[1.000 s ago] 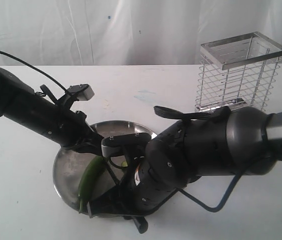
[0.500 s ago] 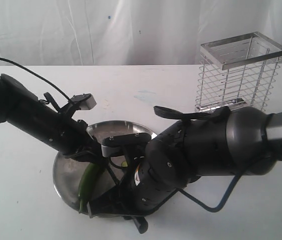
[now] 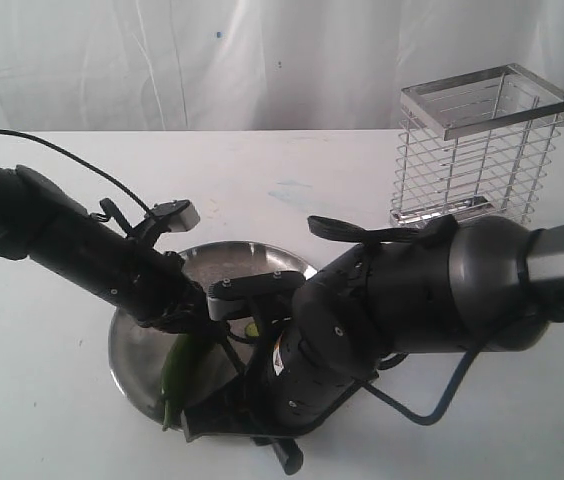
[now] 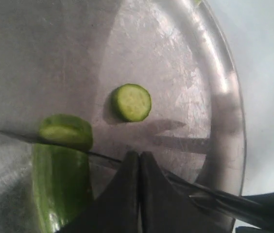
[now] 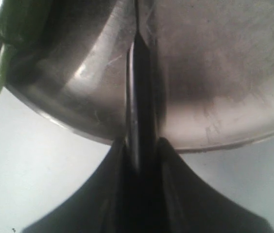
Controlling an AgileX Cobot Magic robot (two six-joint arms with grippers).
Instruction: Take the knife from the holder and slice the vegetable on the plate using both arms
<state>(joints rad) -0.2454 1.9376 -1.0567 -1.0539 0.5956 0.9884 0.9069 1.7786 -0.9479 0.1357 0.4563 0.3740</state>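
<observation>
Left wrist view, knife (image 4: 214,201) through vegetable (image 4: 61,189), plate (image 4: 176,73)

Legible text, brands, numbers, signs: none in any view.
Markings noted: one small orange-and-white sticker (image 3: 279,366), on the near side of the right arm (image 3: 412,300). Its print is too small and blurred to read.

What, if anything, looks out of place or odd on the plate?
Nothing stands out. One round slice lies loose on the plate, apart from the vegetable, as slicing would leave it. The knife sits at the cut end. Nothing is spilled or damaged.
</observation>
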